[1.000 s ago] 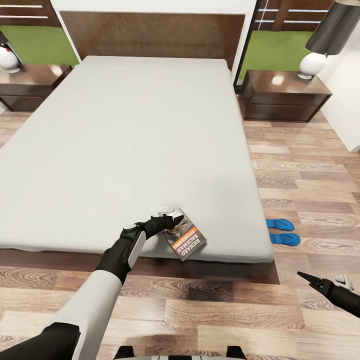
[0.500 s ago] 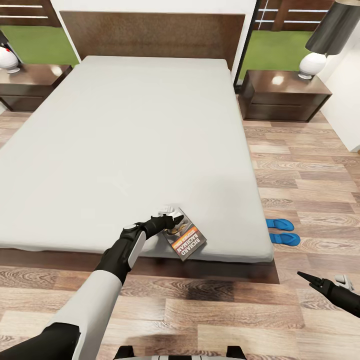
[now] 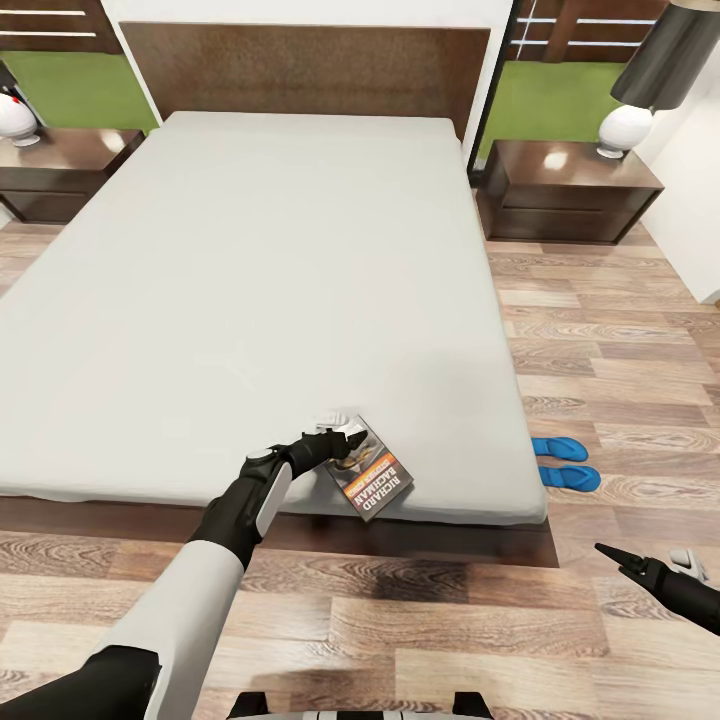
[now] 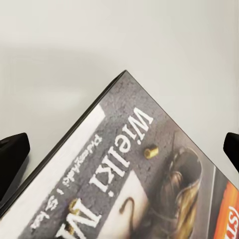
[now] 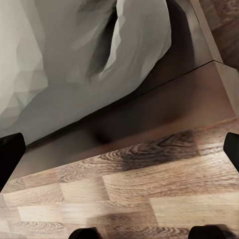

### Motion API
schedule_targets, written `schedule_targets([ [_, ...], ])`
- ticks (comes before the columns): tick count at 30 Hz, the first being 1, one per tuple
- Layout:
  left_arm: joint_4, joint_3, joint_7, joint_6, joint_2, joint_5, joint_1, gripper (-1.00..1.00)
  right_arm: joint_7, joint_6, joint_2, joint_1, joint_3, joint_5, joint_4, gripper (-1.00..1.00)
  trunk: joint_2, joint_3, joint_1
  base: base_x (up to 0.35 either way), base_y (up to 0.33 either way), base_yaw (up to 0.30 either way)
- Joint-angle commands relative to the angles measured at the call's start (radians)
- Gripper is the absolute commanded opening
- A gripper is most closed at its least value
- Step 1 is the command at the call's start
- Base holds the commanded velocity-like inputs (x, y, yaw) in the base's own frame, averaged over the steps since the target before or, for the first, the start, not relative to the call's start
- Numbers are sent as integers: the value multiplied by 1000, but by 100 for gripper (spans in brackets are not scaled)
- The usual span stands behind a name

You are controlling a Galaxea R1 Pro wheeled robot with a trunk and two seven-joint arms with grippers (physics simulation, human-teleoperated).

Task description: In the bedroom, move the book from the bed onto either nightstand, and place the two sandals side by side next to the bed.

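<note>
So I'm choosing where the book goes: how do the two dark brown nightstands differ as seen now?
The right dark brown nightstand is seen whole, both drawers visible; the left dark brown nightstand is cut by the frame edge. The right one's lamp has a dark shade; the left one's shade lies outside the frame. Both carry a white lamp base and flank the headboard.
</note>
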Motion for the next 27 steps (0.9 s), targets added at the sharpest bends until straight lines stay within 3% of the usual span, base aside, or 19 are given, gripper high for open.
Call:
schedule_targets([
  [1,0,0,3,16,0,4,0,100,1,8,0,0,-1,-6,0,100,0,-1,0,0,0,0],
  [27,0,0,3,16,0,5,0,100,1,8,0,0,-1,-6,0,100,0,-1,0,-7,0,0],
])
